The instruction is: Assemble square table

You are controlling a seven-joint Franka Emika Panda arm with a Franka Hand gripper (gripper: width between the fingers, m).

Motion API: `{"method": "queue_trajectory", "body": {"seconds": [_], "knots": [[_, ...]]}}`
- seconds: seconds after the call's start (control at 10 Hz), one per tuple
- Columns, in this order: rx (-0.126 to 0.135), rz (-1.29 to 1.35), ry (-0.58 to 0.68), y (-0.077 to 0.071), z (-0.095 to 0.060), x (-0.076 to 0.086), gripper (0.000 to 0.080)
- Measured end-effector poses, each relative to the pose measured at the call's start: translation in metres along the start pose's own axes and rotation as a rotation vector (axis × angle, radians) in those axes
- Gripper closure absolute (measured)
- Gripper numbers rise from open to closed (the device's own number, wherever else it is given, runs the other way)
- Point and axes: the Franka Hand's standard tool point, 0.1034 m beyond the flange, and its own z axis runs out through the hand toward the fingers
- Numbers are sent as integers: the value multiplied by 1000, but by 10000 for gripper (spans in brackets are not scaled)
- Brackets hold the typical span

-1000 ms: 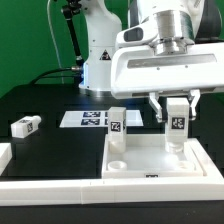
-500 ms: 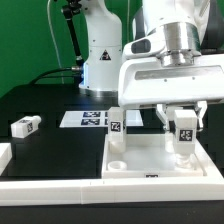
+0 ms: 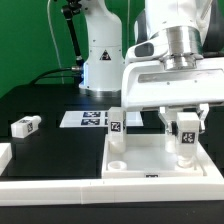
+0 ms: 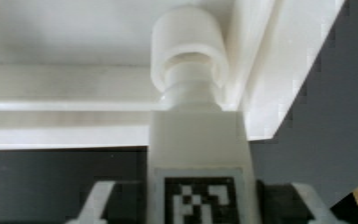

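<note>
Fingers [image 3: 171,121] tight on both sides of leg [image 3: 186,132]

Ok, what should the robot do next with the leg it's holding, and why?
Probably press the leg straight down and start twisting it in. The pincer holds it upright over a corner of the table top, and the wrist view shows its tip lined up with the round socket; whether it's seated isn't clear.

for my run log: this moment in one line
gripper shut on white tagged block leg | leg in corner of white square tray top
</note>
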Motion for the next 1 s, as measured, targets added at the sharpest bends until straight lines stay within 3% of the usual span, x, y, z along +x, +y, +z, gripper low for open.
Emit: {"method": "queue_trajectory", "body": {"seconds": [1.0], "knots": [[0, -8, -17, -2, 7, -11, 511]]}}
